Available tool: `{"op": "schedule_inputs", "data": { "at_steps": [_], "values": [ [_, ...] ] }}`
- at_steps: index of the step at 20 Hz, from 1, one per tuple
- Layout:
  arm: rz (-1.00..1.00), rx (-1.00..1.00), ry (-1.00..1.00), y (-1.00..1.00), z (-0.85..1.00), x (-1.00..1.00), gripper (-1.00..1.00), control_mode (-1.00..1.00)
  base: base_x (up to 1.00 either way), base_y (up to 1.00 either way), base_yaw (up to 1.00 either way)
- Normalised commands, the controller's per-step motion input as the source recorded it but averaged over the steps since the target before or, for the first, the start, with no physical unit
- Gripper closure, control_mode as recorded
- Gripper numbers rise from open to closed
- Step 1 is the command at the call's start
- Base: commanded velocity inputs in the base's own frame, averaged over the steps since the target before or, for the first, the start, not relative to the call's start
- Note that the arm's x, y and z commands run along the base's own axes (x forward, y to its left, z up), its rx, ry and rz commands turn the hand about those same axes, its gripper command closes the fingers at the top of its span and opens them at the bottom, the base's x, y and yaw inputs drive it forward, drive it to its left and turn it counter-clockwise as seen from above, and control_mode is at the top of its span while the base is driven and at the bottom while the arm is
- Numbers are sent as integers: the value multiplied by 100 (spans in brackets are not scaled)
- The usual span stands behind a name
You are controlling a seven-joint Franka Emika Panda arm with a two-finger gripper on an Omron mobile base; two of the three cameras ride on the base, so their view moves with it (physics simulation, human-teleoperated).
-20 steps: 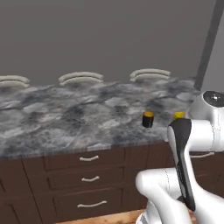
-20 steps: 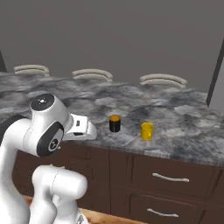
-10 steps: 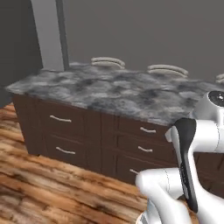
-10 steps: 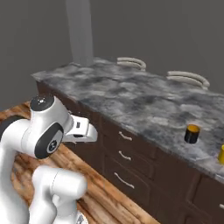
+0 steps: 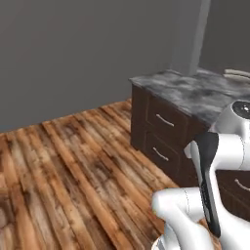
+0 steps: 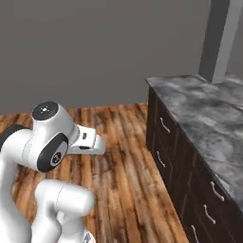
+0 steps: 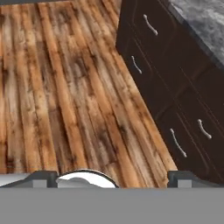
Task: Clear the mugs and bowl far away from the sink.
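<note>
Though wide apart, pincer (image 7: pixel 114 178) over floorboards (image 7: pixel 65 87)

Open wooden floor (image 5: pixel 73 166) spreads wide to the left and ahead. On the right, dark drawer cabinets (image 6: pixel 175 156) under a grey marble counter (image 6: pixel 209 114) block passage, with a grey pillar (image 6: pixel 220 38) behind.

A home kitchen: a grey marbled stone counter (image 6: pixel 204 111) tops dark wood drawers (image 5: pixel 163 132) with curved silver handles (image 7: pixel 150 25), beside a plank wood floor (image 5: pixel 63 171) and grey wall (image 6: pixel 95 47).
</note>
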Motion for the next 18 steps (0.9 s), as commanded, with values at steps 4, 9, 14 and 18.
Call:
{"op": "schedule_inputs", "data": {
  "at_steps": [4,9,14,18],
  "values": [
    [0,0,0,0,0,0,-100,100,-19,0,100],
    [0,0,0,0,0,0,-100,100,-20,0,100],
    [0,0,0,0,0,0,-100,100,-12,0,100],
    [0,0,0,0,0,0,-100,100,-2,0,100]
  ]
}}
